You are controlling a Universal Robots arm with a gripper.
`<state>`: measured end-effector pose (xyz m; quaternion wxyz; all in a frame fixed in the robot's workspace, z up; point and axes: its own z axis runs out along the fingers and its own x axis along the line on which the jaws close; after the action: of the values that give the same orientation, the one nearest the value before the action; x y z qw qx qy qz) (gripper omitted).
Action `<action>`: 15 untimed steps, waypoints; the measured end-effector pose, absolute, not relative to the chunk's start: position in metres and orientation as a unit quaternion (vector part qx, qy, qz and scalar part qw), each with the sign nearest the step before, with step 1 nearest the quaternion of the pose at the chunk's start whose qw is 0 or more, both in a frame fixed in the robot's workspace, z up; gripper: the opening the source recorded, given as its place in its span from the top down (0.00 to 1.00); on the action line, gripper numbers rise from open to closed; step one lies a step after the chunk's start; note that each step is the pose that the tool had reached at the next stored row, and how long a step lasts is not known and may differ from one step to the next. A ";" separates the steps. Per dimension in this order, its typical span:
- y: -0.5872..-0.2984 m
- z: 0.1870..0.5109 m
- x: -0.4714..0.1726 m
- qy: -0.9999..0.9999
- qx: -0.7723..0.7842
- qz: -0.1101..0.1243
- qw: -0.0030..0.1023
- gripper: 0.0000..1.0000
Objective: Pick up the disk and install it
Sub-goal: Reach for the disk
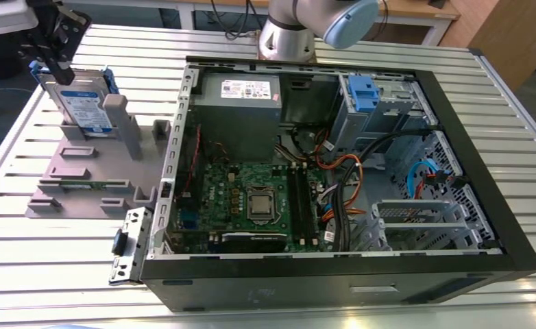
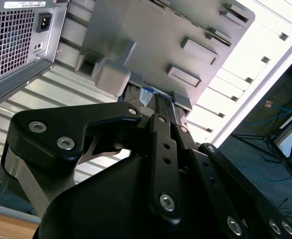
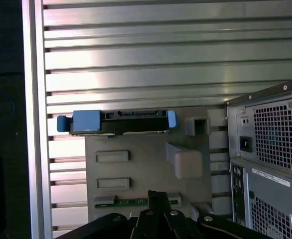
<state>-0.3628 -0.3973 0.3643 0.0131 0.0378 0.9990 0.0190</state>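
Observation:
The disk (image 1: 83, 103), a silver drive in a blue bracket, stands on edge in a grey holder (image 1: 76, 178) at the exterior view's left, beside the open computer case (image 1: 341, 281). My gripper (image 1: 59, 72) hangs in front of the disk's label side. In the first wrist view the disk (image 3: 118, 122) shows edge-on at the holder's (image 3: 136, 169) far end, apart from my gripper (image 3: 156, 195), whose fingers look shut with nothing between them. The second wrist view shows the gripper (image 2: 162, 107) in front of the disk's label (image 2: 147, 94).
The case lies open on a slatted metal table (image 1: 49, 274). Inside it are a grey power supply (image 1: 240, 103), a motherboard (image 1: 249, 199), cables, and a drive bay with a blue latch (image 1: 364, 92). The arm's base (image 1: 291, 34) stands behind the case.

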 end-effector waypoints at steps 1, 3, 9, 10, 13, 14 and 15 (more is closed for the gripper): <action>-0.397 0.364 -0.363 0.999 0.038 0.019 0.013 0.89; -0.397 0.364 -0.363 0.999 0.038 0.019 0.013 0.89; -0.397 0.364 -0.365 0.999 0.038 0.019 0.013 0.89; -0.397 0.364 -0.365 0.999 0.038 0.019 0.013 0.89; -0.397 0.364 -0.365 0.999 0.038 0.019 0.013 0.89; -0.397 0.364 -0.366 0.999 0.038 0.019 0.013 0.89; -0.397 0.364 -0.366 0.999 0.038 0.019 0.013 0.89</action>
<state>-0.3659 -0.3973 0.3637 0.0132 0.0378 0.9990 0.0190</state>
